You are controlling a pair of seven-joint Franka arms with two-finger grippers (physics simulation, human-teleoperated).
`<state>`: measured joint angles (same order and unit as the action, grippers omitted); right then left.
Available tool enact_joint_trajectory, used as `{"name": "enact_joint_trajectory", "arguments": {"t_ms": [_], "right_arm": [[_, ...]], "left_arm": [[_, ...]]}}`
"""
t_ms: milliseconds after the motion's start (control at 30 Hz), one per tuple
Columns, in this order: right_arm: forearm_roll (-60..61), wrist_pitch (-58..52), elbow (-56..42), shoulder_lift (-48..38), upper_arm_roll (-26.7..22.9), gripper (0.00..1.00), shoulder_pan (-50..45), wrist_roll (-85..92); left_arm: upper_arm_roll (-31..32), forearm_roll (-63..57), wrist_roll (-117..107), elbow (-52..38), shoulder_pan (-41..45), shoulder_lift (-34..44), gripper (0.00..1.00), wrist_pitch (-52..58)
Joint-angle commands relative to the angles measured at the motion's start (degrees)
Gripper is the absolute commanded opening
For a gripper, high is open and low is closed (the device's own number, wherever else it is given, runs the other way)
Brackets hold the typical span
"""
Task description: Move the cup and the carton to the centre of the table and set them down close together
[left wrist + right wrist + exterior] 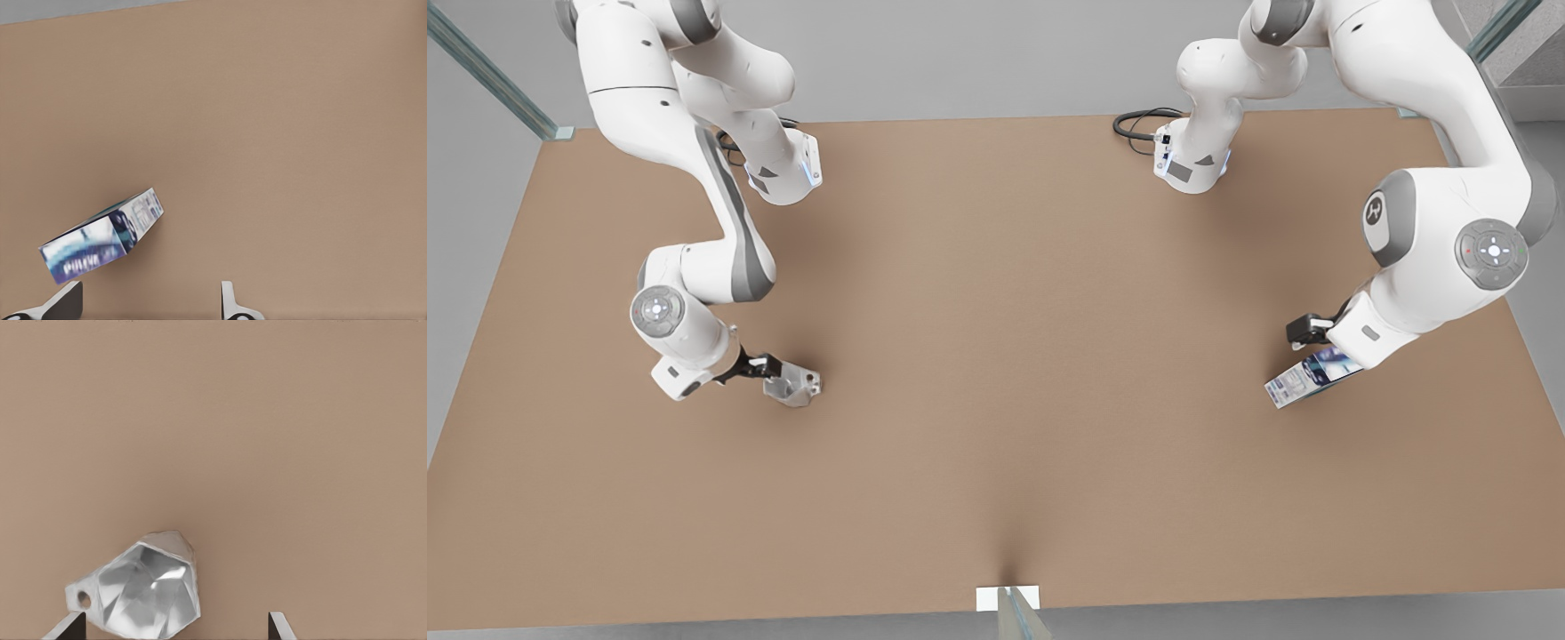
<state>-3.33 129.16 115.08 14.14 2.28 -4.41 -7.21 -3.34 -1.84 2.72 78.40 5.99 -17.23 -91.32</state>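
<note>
Two grippers sit low over the table (996, 356): by my front view, the right gripper (769, 366) meets the cup (793, 388) near the left edge, the left gripper (1316, 342) over the tilted carton (1303, 380) near the right edge. My left wrist view shows fingers (63, 301) spread, the carton (103, 235) just beyond them, ungripped. My right wrist view shows fingertips (279, 627) spread, the cup (143, 590) against one.

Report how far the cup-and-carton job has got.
Done: nothing is placed yet. In hand: the open left gripper is at the carton, the open right gripper at the cup. Left: grasp both, carry them to the table centre, set them close together.
</note>
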Motion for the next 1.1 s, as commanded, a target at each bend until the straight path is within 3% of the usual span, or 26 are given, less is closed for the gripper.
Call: {"name": "enact_joint_trajectory", "arguments": {"t_ms": [0, 100, 167, 700, 733, 767, 833, 933, 1000, 1067], "right_arm": [[0.0, 0.2, 0.1, 0.1, 0.0, 1.00, 0.0, 0.0], [0.0, 1.3, 0.5, 2.0, 0.0, 1.00, 0.0, 0.0], [0.0, 7.6, 4.2, 3.1, 0.0, 1.00, 0.0, 0.0], [0.0, 11.4, 6.6, 8.0, -0.1, 0.99, 0.8, 0.3], [0.0, 11.4, 6.7, 8.0, -0.1, 0.91, 0.8, 0.3], [0.0, 11.4, 6.7, 8.1, -0.1, 0.75, 0.7, 0.3], [0.0, 11.4, 6.7, 8.2, 0.0, 0.62, 0.6, 0.3], [0.0, 11.8, 6.6, 8.5, -0.1, 0.35, 0.6, 0.4], [0.0, 11.6, 6.6, 8.5, 0.0, 0.22, 0.6, 0.5], [0.0, 11.2, 6.4, 8.5, 0.0, 0.21, 0.6, 0.2]], "left_arm": [[0.0, 0.0, 0.0, 0.0, 0.0, -0.2, 1.00, 0.0], [0.0, 0.0, 0.0, 0.0, 0.0, -0.3, 1.00, 0.0], [0.0, 0.0, 0.0, 0.0, -0.1, -0.3, 1.00, 0.0], [-0.6, 0.0, 0.3, -0.1, -0.1, -0.8, 1.00, -0.1], [-0.6, 0.0, 0.3, -0.1, -0.1, -0.8, 1.00, -0.2], [-0.6, 0.0, 0.3, -0.1, -0.1, -0.9, 1.00, -0.3], [-0.6, 0.1, 0.3, -0.1, -0.1, -0.9, 1.00, -0.4], [-0.6, 0.1, 0.4, -0.1, 0.0, -1.3, 1.00, -0.4], [-0.6, 0.1, 0.4, -0.1, 0.0, -1.2, 1.00, -0.4], [-0.6, 0.0, 0.4, -0.1, 0.0, -1.2, 1.00, -0.4]]}}
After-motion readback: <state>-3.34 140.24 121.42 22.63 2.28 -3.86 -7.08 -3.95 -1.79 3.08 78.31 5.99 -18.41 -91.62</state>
